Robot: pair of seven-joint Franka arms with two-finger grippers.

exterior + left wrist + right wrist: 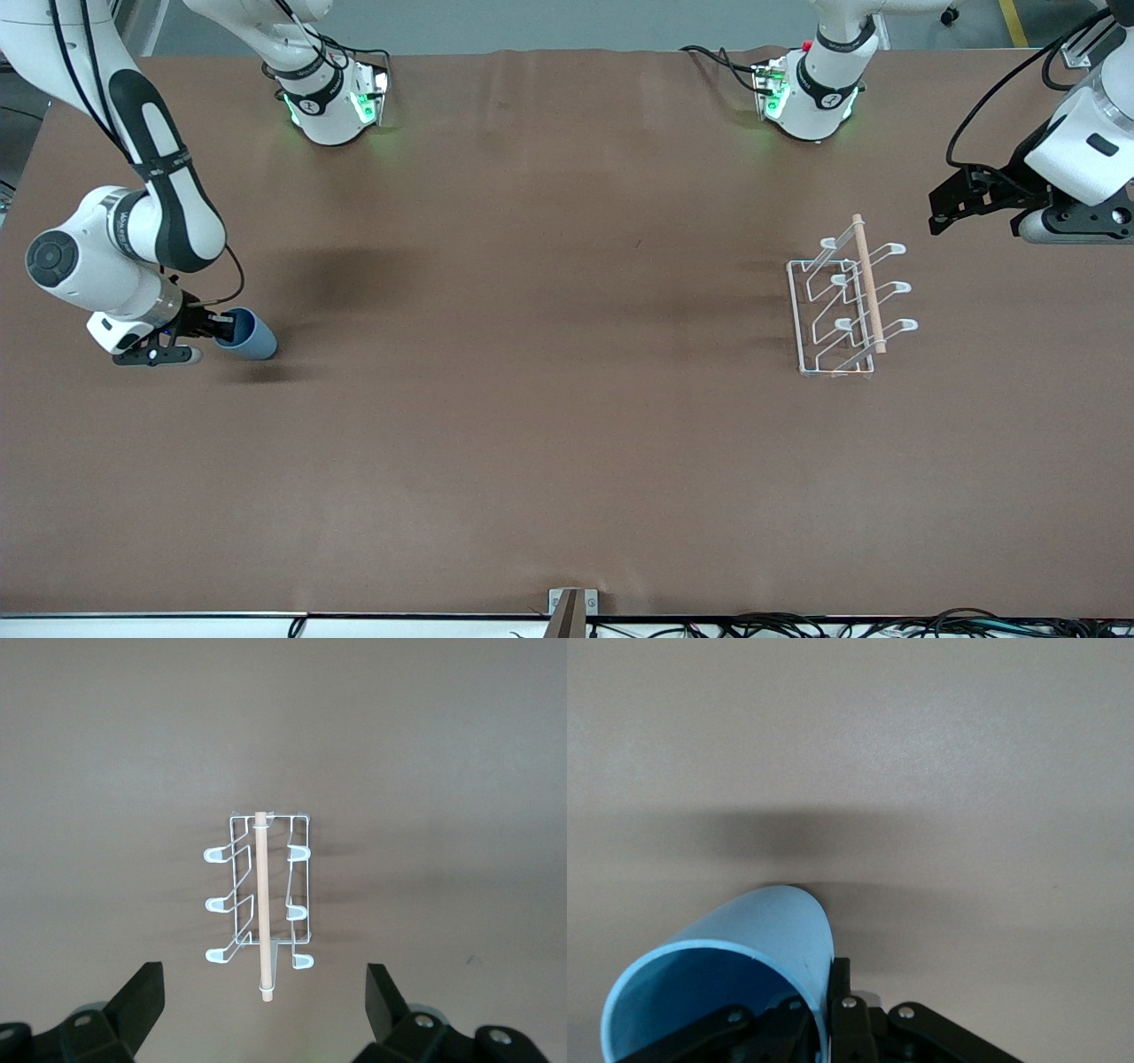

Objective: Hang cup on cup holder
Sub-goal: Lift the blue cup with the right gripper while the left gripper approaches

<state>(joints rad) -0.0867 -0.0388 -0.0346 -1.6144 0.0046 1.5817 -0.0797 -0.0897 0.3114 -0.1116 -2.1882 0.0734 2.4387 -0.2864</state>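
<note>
The cup (248, 334) stands nearest the camera, at the right arm's end of the desk (532, 443), upright. The right hand (209, 326) pinches its rim, one finger inside and one outside, likely so the open mouth can later slip over a prong. The cup holder (846, 301) stands well apart, toward the left arm's end. The left hand (264, 1005) waits above it, fingers spread wide, holding nothing.

I see a light-blue cup (249, 336) with a darker blue inside, a white wire cup holder (837, 306) topped by a pale wooden dowel (868, 282), on a plain brown table (532, 399).
</note>
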